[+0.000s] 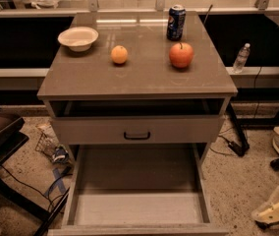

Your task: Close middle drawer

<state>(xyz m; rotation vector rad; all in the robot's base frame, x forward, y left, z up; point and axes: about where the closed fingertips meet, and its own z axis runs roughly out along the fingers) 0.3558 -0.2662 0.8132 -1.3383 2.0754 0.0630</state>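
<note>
The middle drawer [137, 208] stands pulled far out from the cabinet, its front edge at the very bottom of view. Speckled floor [228, 181] lies open between its right side and the gripper [278, 208], which sits low and well apart; it is open. The lettering on the blue can [176, 22] is unreadable.

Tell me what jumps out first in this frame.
The middle drawer is pulled far out toward the camera at the bottom, showing its pale floor. On the tabletop above sit a bowl, an orange, an apple and a soda can. The gripper hangs low at the right edge, apart from the drawer.
</note>
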